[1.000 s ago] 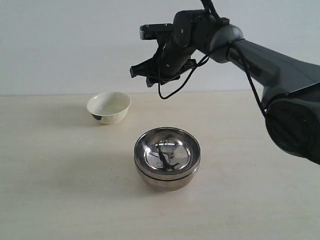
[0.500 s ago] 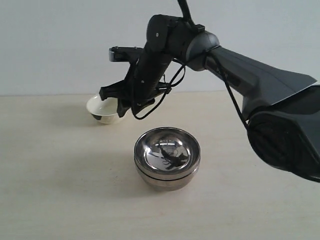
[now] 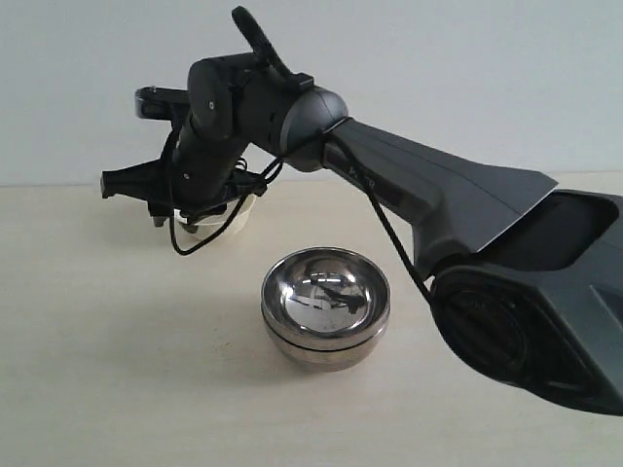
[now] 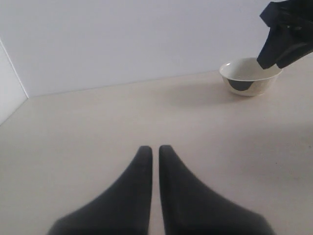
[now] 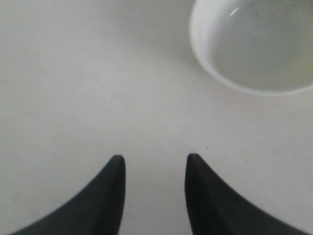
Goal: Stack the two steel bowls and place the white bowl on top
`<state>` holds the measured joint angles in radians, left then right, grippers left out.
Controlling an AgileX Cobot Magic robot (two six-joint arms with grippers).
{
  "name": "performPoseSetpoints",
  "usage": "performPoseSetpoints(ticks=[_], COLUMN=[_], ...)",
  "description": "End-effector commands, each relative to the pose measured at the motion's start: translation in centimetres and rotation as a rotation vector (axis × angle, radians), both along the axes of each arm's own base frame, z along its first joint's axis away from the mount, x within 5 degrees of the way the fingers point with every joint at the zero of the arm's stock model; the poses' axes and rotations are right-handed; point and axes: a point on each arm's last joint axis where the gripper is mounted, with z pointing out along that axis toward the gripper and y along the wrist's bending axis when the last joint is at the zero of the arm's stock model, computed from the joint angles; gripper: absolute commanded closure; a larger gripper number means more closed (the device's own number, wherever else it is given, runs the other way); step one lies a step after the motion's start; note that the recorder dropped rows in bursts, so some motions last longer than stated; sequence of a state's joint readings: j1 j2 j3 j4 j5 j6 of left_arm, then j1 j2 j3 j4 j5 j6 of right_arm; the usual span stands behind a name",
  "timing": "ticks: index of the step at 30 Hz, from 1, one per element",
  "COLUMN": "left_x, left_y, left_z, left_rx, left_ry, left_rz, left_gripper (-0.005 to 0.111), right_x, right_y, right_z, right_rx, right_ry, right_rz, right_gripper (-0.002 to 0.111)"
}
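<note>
White bowl [image 4: 250,74] partly hidden behind open right gripper [image 5: 154,157], left gripper [image 4: 155,148] closed, steel bowls [image 3: 325,313] nested, lower mostly concealed.

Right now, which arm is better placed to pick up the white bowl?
Right. The right claw is open and hangs close to the white bowl; the left claw is shut and far from it.

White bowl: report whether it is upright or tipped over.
Upright. The white bowl stands rim up, its hollow inside showing from above in the right wrist view.
</note>
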<state>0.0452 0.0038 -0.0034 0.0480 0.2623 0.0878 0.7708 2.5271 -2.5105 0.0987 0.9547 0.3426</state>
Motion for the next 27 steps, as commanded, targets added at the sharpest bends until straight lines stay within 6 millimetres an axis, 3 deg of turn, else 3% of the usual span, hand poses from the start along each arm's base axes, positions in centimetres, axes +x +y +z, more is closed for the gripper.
performPoseSetpoints(ticks=[1,7,18,22,27], left_x=[0.0,0.0,0.0,0.0,0.0], left_y=[0.0,0.0,0.0,0.0,0.0], left_z=[0.0,0.0,0.0,0.0,0.0], left_rx=[-0.016,-0.016,-0.016,-0.016,-0.016], left_ry=[-0.009,-0.009,-0.009,-0.009,-0.009], left_rz=[0.003,0.003,0.003,0.003,0.003], left_gripper=[0.103,0.103,0.103,0.103,0.103], right_x=[0.9,1.2,2.0,2.3,2.5], right_y=[-0.6,0.1,3.0,2.8,2.2], right_z=[0.5,-0.1,-7.6,-7.9,-6.2], right_rx=[0.026,0.168,0.489,0.483,0.469], right_ry=[-0.026,0.033,0.229,0.176,0.123], right_rz=[-0.196,-0.347,-0.671,-0.685,-0.721], right_gripper=[0.073,0.073,0.073,0.073,0.073])
